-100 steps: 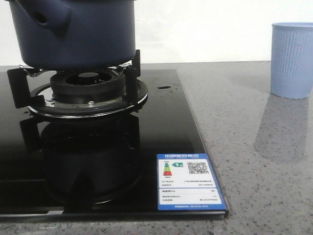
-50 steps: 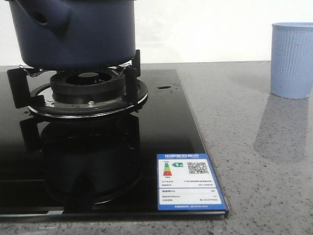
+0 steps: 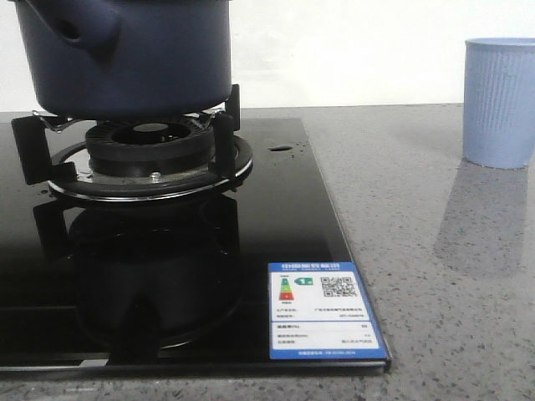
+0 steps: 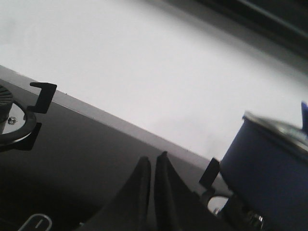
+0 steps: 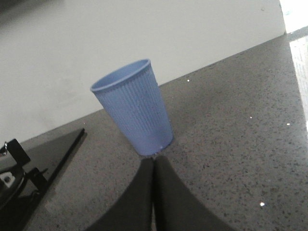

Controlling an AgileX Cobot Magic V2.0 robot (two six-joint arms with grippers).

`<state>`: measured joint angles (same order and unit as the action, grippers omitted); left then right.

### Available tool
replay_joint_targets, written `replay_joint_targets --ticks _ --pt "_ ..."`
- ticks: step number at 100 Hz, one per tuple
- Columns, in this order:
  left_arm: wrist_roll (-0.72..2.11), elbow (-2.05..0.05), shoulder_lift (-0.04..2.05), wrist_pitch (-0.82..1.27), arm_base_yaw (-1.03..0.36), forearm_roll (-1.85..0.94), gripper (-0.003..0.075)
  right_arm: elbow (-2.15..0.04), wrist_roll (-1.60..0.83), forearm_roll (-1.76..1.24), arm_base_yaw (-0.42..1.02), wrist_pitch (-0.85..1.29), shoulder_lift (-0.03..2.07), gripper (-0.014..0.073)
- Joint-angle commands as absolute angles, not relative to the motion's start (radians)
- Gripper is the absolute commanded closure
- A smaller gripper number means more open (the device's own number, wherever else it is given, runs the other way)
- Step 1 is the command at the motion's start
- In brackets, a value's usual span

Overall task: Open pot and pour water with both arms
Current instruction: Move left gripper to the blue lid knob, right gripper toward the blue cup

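Both jaws closed — empty, left gripper (image 4: 153, 166) near pot (image 4: 267, 168), right gripper (image 5: 154, 166) facing cup (image 5: 134, 108).

No visible change across the front views: the pot (image 3: 125, 54) on its burner (image 3: 150, 154) and the ribbed cup (image 3: 499, 102) on the worktop (image 3: 435, 251) occupy the same positions as before.

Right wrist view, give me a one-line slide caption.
Closed right gripper faces an upright light blue ribbed cup on the speckled counter.
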<state>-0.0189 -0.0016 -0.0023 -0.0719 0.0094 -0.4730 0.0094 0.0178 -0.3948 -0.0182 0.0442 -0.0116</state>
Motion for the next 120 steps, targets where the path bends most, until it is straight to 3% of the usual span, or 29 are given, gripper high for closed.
replay_joint_targets --ticks 1,22,52,71,91,101,113,120 --pt "-0.024 -0.009 -0.027 -0.185 0.003 -0.555 0.0736 0.011 0.018 -0.426 -0.023 -0.061 -0.031 0.0645" --pt "-0.020 -0.187 0.044 0.000 0.003 -0.336 0.0736 -0.118 -0.006 -0.376 -0.023 0.045 0.016 0.0645" --pt "0.059 -0.509 0.380 0.133 -0.032 -0.249 0.0736 -0.413 -0.070 -0.165 -0.019 0.234 0.328 0.0645" --pt "0.164 -0.617 0.534 0.135 -0.207 -0.247 0.0736 -0.528 -0.144 -0.158 0.055 0.255 0.476 0.0645" --pt "0.184 -0.632 0.628 0.007 -0.349 -0.247 0.0731 -0.555 -0.144 -0.141 0.112 0.230 0.547 0.0630" --pt "0.184 -0.632 0.656 -0.039 -0.387 -0.247 0.0671 -0.555 -0.144 -0.141 0.119 0.223 0.549 0.0522" --pt "0.184 -0.632 0.689 -0.080 -0.401 -0.250 0.0498 -0.555 -0.144 -0.143 0.120 0.221 0.549 0.0205" --pt "0.184 -0.632 0.714 -0.101 -0.408 -0.250 0.0377 -0.555 -0.144 -0.143 0.120 0.219 0.549 0.0062"
